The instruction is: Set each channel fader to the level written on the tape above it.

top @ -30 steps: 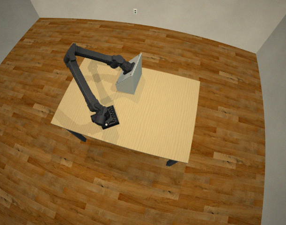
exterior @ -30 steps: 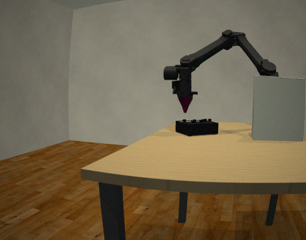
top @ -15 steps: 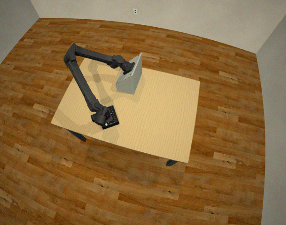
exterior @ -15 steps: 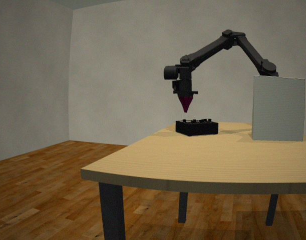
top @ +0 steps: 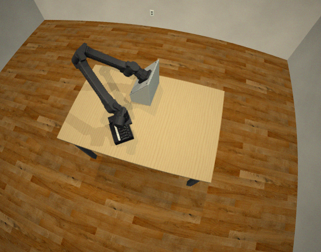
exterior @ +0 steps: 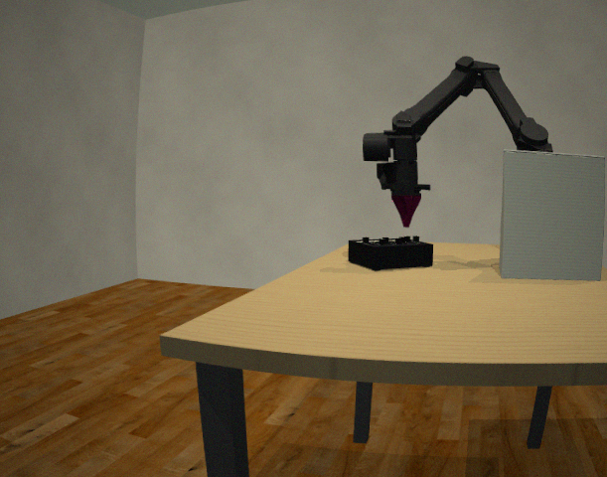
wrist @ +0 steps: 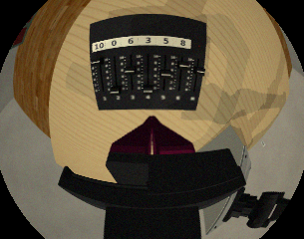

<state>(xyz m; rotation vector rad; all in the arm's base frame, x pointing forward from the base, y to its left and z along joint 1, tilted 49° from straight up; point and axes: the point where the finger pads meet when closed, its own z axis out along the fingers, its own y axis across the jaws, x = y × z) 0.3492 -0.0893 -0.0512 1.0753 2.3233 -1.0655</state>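
Observation:
The black lighting desk [top: 125,136] [exterior: 390,254] [wrist: 191,32] stands on its feet near the table's left edge. In the wrist view a white tape strip [wrist: 142,43] along its far side reads 10, 0, 6, 3, 5, 8. Below it run several faders with light cap lines at different heights, two of them low [wrist: 148,91] and one high [wrist: 185,66]. My gripper [exterior: 405,224] [wrist: 152,119] has magenta fingers. It is shut on nothing, points straight down and hangs a short way above the desk's near side, touching no fader.
A tall grey box [top: 144,89] [exterior: 549,216] stands on the wooden table [top: 176,122] [exterior: 395,318] behind and right of the desk, at the arm's base. The table's left edge runs close beside the desk.

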